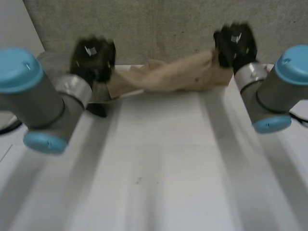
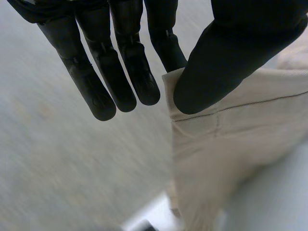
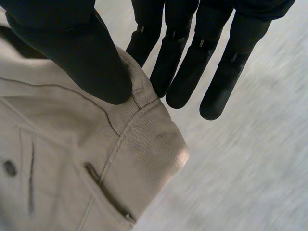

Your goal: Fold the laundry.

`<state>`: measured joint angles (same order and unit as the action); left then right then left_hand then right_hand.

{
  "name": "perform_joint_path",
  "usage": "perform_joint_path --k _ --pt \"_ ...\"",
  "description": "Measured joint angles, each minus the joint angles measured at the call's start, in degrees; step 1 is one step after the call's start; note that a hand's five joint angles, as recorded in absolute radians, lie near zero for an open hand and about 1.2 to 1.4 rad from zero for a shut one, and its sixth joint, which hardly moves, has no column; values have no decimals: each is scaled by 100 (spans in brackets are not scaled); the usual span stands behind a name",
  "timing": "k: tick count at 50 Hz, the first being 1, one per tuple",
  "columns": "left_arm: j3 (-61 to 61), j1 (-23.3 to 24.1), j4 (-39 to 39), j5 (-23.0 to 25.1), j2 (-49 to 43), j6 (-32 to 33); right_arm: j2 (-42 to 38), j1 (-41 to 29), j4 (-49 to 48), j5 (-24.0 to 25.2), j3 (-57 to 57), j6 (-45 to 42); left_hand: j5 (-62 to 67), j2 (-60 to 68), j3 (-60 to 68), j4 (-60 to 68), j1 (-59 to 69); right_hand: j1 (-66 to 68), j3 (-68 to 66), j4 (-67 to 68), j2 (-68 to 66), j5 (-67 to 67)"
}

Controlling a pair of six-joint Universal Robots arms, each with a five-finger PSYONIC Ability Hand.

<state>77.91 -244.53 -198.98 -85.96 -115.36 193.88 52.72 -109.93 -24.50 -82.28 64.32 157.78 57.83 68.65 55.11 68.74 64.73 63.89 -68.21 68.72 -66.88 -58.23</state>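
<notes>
A beige pair of trousers (image 1: 168, 74) hangs stretched between my two hands above the far edge of the white table (image 1: 159, 159). My left hand (image 1: 93, 58) pinches one end of the cloth (image 2: 231, 144) between thumb (image 2: 226, 67) and the nearest finger, the other fingers straight. My right hand (image 1: 235, 44) holds the waistband corner (image 3: 139, 130), thumb (image 3: 77, 53) pressed on the cloth against a finger. A belt loop and a button show below that thumb.
A grey wall (image 1: 159, 24) rises just behind the table's far edge, close to both hands. My two forearms reach along the table's left and right sides.
</notes>
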Motion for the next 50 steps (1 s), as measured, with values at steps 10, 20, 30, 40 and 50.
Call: perform_joint_path --k 10,20,30,40,50 --pt "1508 180 865 117 275 711 -5 21 1522 177 952 -1047 0 1 0 0 0 0 0 0 -33 0" --pt "2521 190 3939 352 1903 1862 1440 182 4616 71 2444 -2760 0 1 0 0 0 0 0 0 -29 0" --pt "2438 82 5809 562 2201 2876 2181 451 5307 399 3391 -3621 -558 -698 -406 -600 -497 0 -2 1 -29 0" --pt "1651 155 4156 432 1671 2398 2018 294 4559 371 3423 -2809 -5493 -5677 -4303 -5693 -5393 0 -2 1 -29 -21" --pt "1271 104 1853 402 628 1761 2239 245 3805 432 3668 -2319 -4522 -4629 -3280 -4621 -4166 0 -2 1 -29 -21"
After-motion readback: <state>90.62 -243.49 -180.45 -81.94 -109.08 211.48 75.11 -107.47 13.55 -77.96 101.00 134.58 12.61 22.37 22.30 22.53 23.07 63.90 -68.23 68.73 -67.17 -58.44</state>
